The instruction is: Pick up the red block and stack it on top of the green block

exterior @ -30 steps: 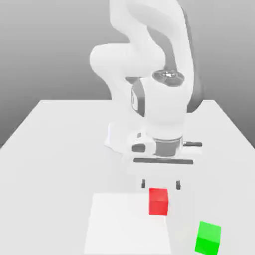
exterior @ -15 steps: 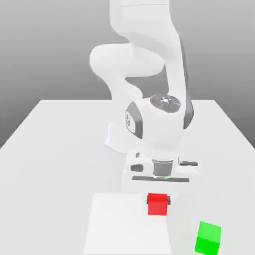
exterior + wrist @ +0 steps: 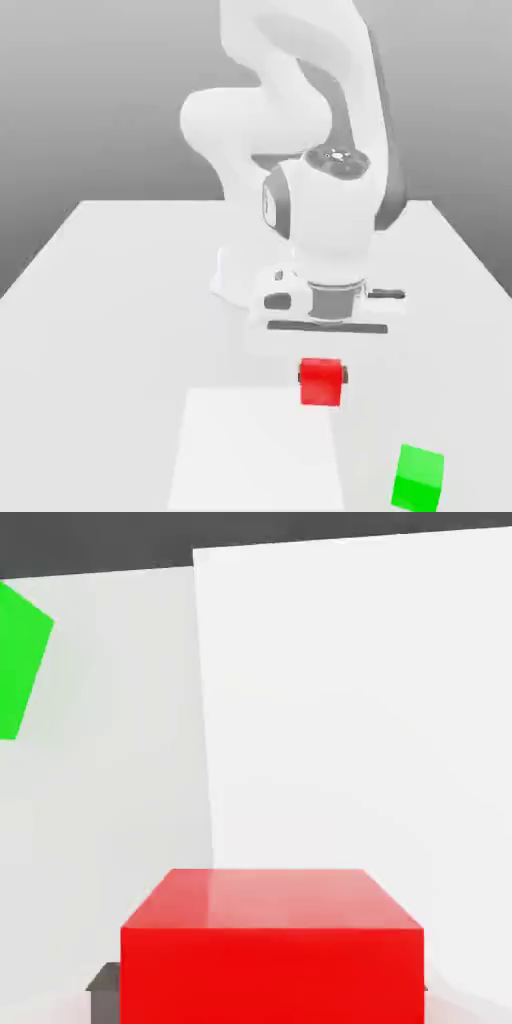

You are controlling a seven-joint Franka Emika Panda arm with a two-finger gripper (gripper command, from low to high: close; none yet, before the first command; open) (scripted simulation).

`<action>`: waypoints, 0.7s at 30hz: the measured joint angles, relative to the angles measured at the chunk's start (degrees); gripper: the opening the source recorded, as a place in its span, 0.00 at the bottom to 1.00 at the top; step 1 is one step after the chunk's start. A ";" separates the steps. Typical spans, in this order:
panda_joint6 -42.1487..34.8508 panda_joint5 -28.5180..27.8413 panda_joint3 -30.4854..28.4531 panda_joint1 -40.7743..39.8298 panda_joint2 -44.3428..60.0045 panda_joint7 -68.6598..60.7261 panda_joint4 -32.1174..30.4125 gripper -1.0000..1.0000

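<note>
And there's the small matte bright red cube (image 3: 321,383), sitting just below centre of the exterior frame, clamped between the two dark fingertips of the gripper (image 3: 322,376), with a sliver of dark finger (image 3: 345,375) peeking out on its right flank and another on its left. The pincer is closed on that red block, pinching it from either side, and the block hangs off the surface, its lower edge overlapping the back right corner of the pale white square mat (image 3: 256,448) that lies in the lower middle of the frame. In the hand view the red block (image 3: 272,944) fills the lower centre, with a dark finger (image 3: 104,984) showing at its lower left corner. Out from there, the small matte bright green cube (image 3: 417,478) rests on the table in the lower right corner of the exterior frame, well apart from the red one and just off the mat's right edge; the hand view catches it at the upper left edge (image 3: 20,672). Above the grip, the white Panda arm (image 3: 300,130) towers through the upper centre, folded sharply, its bulky wrist pointing the hand straight down over the white tabletop (image 3: 100,300).
</note>
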 joint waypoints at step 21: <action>-6.66 -9.57 -0.53 8.38 19.67 10.67 25.40 1.00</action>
